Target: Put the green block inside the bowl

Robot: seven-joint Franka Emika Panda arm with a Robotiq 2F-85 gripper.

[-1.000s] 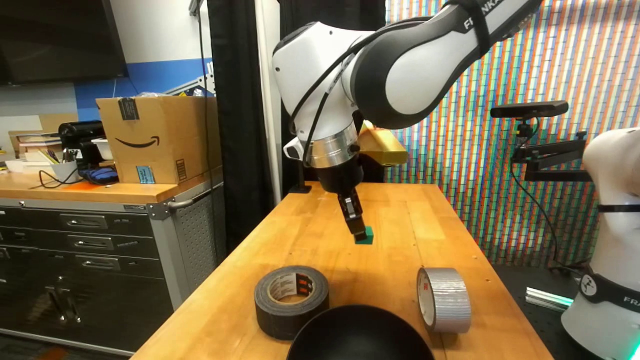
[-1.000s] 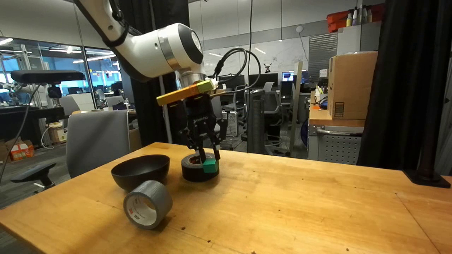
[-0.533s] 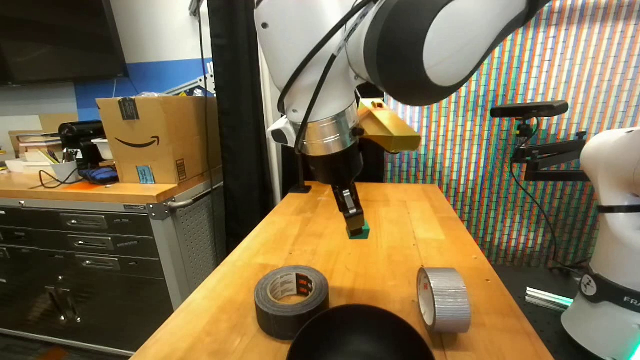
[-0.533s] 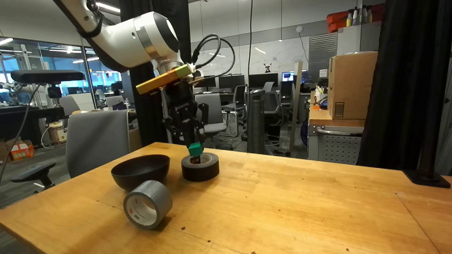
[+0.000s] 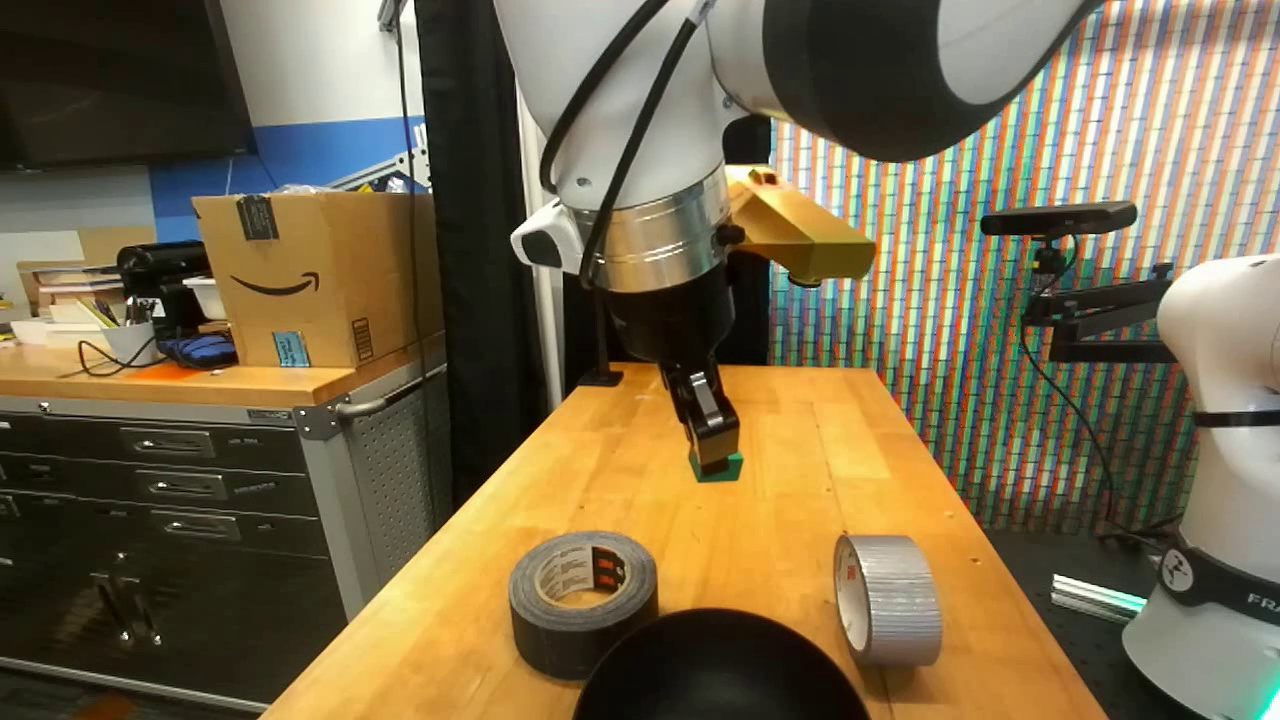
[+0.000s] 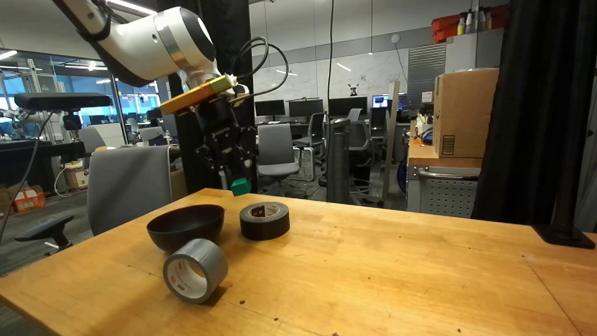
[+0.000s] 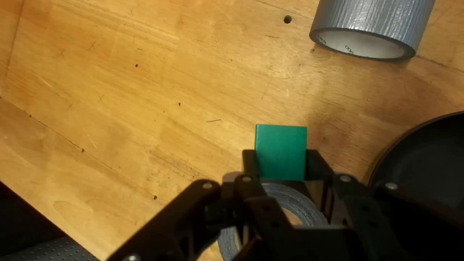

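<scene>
The green block (image 7: pixel 281 152) is clamped between the jaws, which press on two opposite sides of it in the wrist view. It hangs in the air above the desk (image 6: pixel 373 270), outside the bowl (image 6: pixel 184 228), and looks slightly tilted in an exterior view. Just below and to one side of it in that view is the dark grey tape roll (image 6: pixel 264 228), lying flat; whether the block is directly over any part of it, I cannot tell. The wrist view shows only part of this roll, behind the jaws. The bowl stands upright with its mouth up, near the roll, a strip of desk between them. The silver tape roll (image 6: pixel 198 270) rests on its curved side, near the bowl but apart from it, as the wrist view makes plain. Above the jaws, a yellow and orange bar (image 6: pixel 198 94) is fixed to the end of the white and black arm (image 6: pixel 154 46). A grey chair (image 6: pixel 129 186) stands beside the desk, and in both exterior views a cardboard box (image 5: pixel 315 280) stands on a cabinet (image 5: pixel 200 560) near a black curtain (image 5: pixel 470 250).
</scene>
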